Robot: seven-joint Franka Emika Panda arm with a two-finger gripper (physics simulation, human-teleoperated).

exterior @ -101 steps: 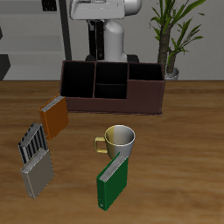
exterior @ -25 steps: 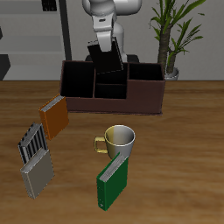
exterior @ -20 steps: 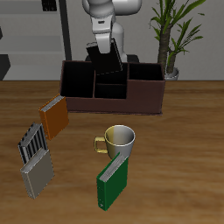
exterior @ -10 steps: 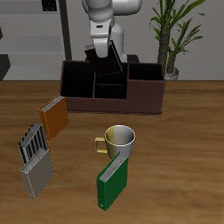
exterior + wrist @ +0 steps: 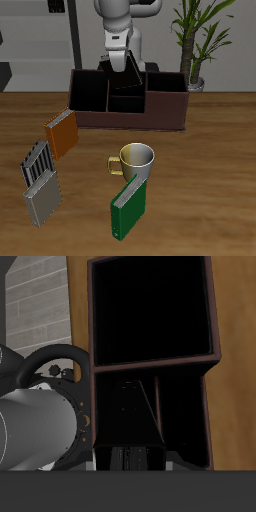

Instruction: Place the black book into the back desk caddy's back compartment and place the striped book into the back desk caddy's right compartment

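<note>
My gripper [image 5: 121, 52] is shut on the black book [image 5: 123, 70] and holds it tilted, just above the rear of the back desk caddy [image 5: 128, 118]. The book's lower end hangs over the back compartment [image 5: 127, 79] of the middle section. In the wrist view the black book [image 5: 136, 416] shows edge-on between my fingers [image 5: 122, 459], with the caddy's partition [image 5: 150, 362] beyond it. The wide right compartment [image 5: 166, 84] holds nothing that I can see. The striped book [image 5: 37, 162] stands upright on the table, far from the gripper and nearer the front edge.
An orange book [image 5: 63, 133] and a grey book [image 5: 42, 201] stand near the striped one. A green book [image 5: 129, 207] leans beside a yellow-rimmed mug [image 5: 134, 160] in front of the caddy. A potted plant [image 5: 195, 45] stands behind the caddy's wide end.
Five seconds ago the gripper was not over the caddy. Over the last second it has shifted a little with the black book above the middle section, and the book's tilt has changed slightly.
</note>
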